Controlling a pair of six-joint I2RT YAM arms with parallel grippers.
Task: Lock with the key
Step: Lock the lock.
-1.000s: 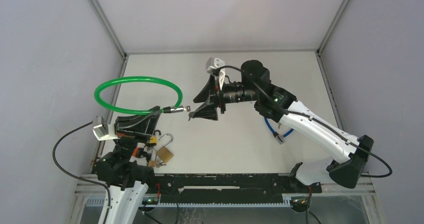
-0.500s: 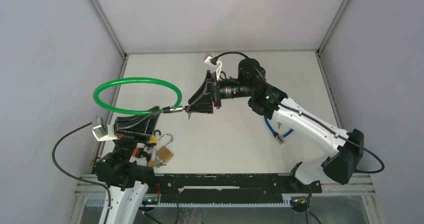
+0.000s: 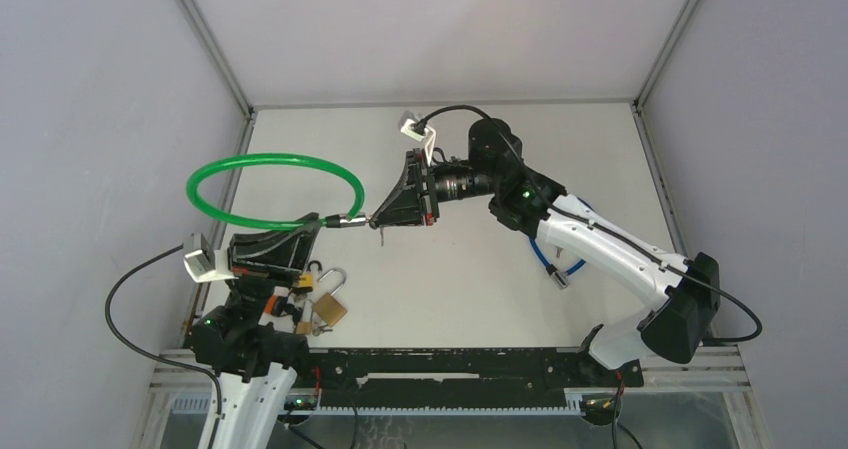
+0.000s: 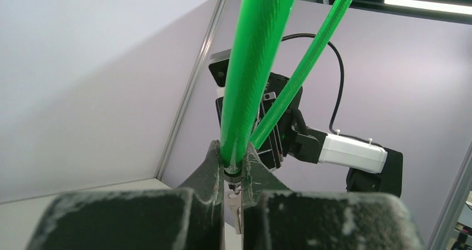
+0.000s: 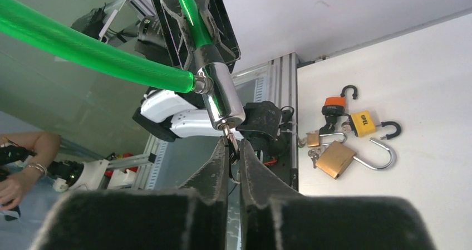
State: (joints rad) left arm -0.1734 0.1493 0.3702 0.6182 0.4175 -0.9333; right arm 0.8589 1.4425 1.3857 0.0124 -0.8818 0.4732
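The green cable lock (image 3: pixel 275 159) forms a loop in the air at the left. My left gripper (image 3: pixel 312 224) is shut on the cable near its end; in the left wrist view the green cable (image 4: pixel 253 66) and its metal ferrule (image 4: pixel 232 175) sit clamped between the fingers. The silver lock cylinder (image 5: pixel 221 97) points at my right gripper (image 5: pixel 234 150). A small key (image 5: pixel 230 140) sticks out of the cylinder's end, and the right jaws are shut on it. From above, the right gripper (image 3: pixel 378 219) meets the cylinder (image 3: pixel 352 220) tip to tip.
Several padlocks (image 3: pixel 325 309) with loose keys lie by the left arm's base; in the right wrist view they show as a brass one (image 5: pixel 337 158), a yellow one (image 5: pixel 362 122) and an orange one (image 5: pixel 334 102). A blue cable (image 3: pixel 548 259) lies under the right arm.
My right gripper has moved left up to the lock cylinder's end and closed its wide-open jaws on the key. The left gripper and the green cable have stayed put.
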